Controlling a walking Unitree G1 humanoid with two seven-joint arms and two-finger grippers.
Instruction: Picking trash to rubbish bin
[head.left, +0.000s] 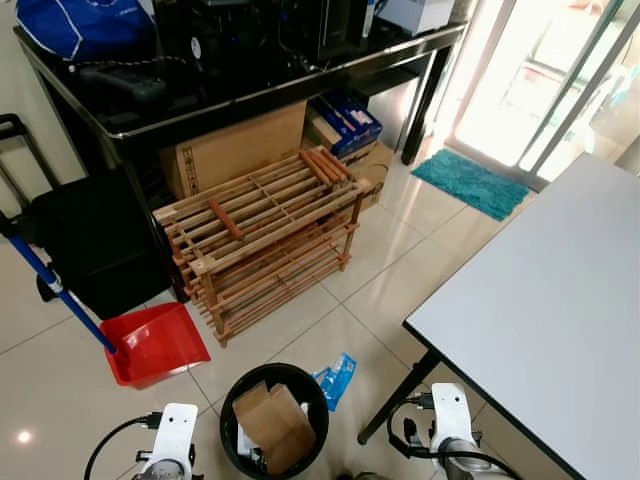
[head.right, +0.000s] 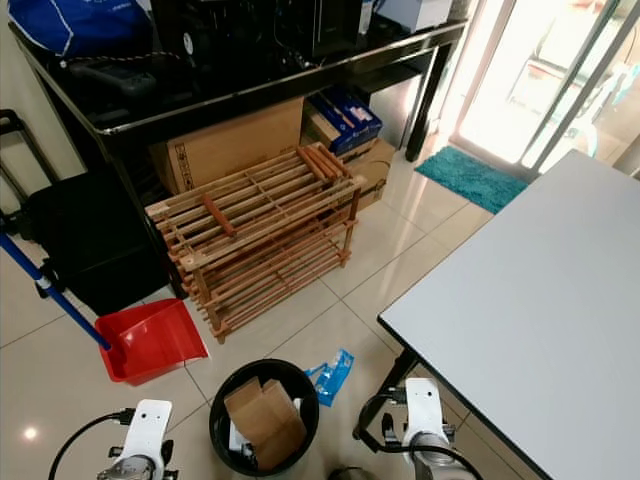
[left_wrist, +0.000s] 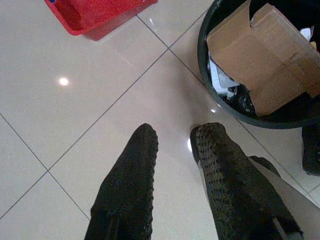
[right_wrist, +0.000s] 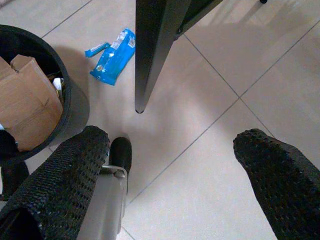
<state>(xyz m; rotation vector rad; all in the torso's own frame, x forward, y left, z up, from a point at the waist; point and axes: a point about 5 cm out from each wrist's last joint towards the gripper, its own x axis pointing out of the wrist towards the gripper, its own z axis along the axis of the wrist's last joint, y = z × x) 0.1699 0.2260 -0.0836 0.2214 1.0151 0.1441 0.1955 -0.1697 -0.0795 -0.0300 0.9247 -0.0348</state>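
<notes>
Since the blue wrapper (head.left: 335, 380) lies flat on the glossy tile at lower centre of the head view, just beside the black bin (head.left: 232, 415) and near the table leg (right_wrist: 150, 55), I judge it feather-light, thin and crinkly, likely to skate on the polished floor if nudged. A small torn strip (right_wrist: 97, 49) sits apart from it. I would pinch the puffier middle of the main piece rather than a flat edge.

My right gripper (right_wrist: 172, 165) hangs low over the tile with its knobbly black fingers spread wide and empty. My left gripper (left_wrist: 172, 150) points at bare tile beside the bin, fingers parted only narrowly, nothing between them.

The round bin already holds folded brown cardboard (head.left: 272, 420). A red plastic dustpan (head.left: 155, 343) and a slatted wooden rack (head.left: 260, 235) stand further up the frame.
</notes>
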